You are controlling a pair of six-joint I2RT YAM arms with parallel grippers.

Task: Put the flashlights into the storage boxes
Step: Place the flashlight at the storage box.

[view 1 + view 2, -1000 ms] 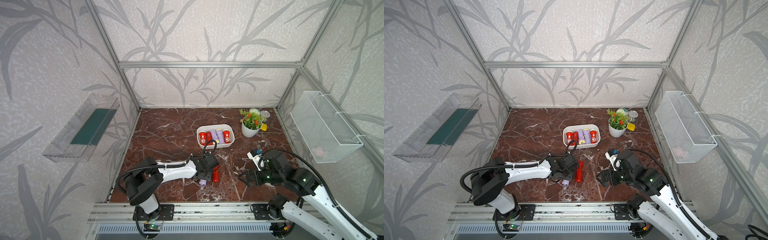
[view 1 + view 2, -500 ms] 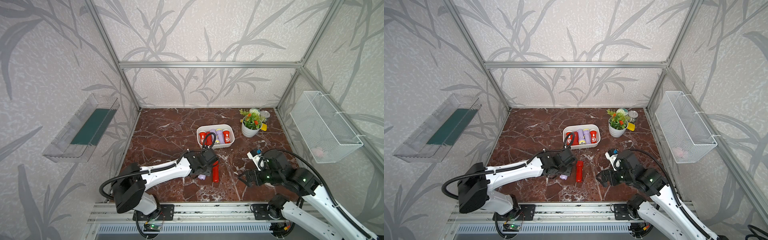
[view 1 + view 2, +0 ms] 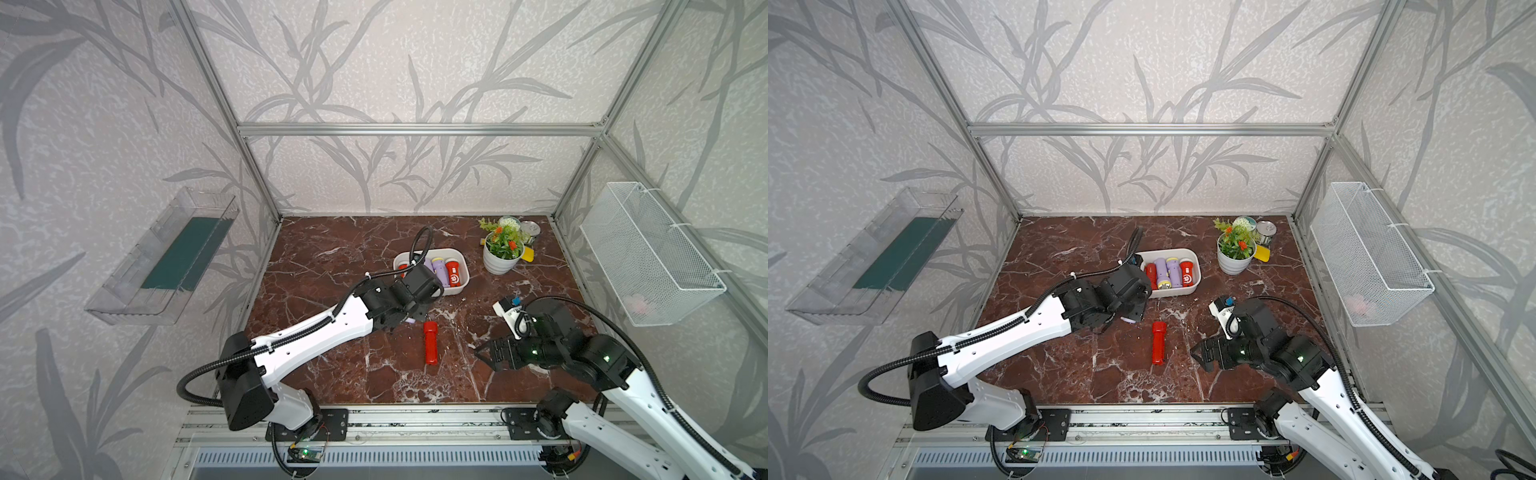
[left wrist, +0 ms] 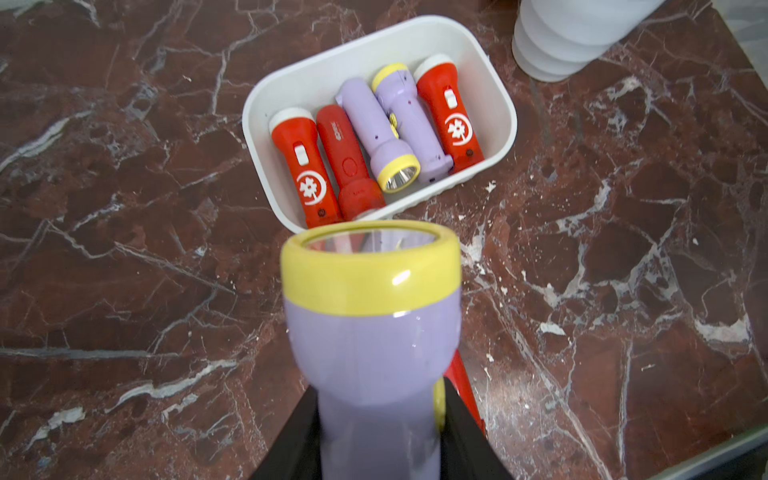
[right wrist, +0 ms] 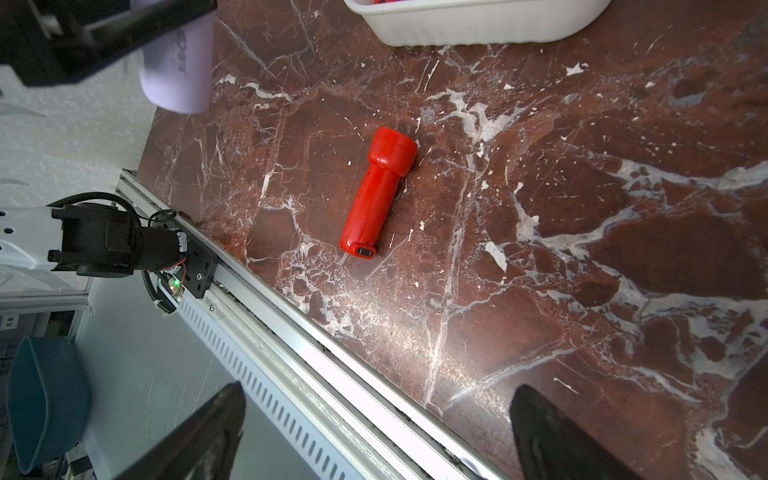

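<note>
My left gripper (image 4: pixel 378 436) is shut on the handle of a lilac flashlight (image 4: pixel 374 332) with a yellow head ring. It holds the flashlight above the table, just short of the white storage box (image 4: pixel 353 50). In both top views this gripper (image 3: pixel 415 309) hangs by the box's near left corner (image 3: pixel 1196 266). Several flashlights lie in the box, red ones (image 4: pixel 305 166) and lilac ones (image 4: pixel 374 124). A plain red flashlight (image 3: pixel 430 343) (image 5: pixel 380 193) lies alone on the marble. To its right, my right gripper (image 3: pixel 484 353) (image 5: pixel 374 428) stands open and empty.
A potted plant (image 3: pixel 503 249) and a tin can (image 3: pixel 530 227) stand at the back right. A white wire-mesh basket (image 3: pixel 648 253) hangs on the right wall and a clear tray with a green base (image 3: pixel 166 257) on the left wall. The aluminium front rail (image 5: pixel 291 316) borders the table.
My left arm has lifted the lilac flashlight away from the red one and carried it back toward the box. The right arm and the red flashlight have not moved.
</note>
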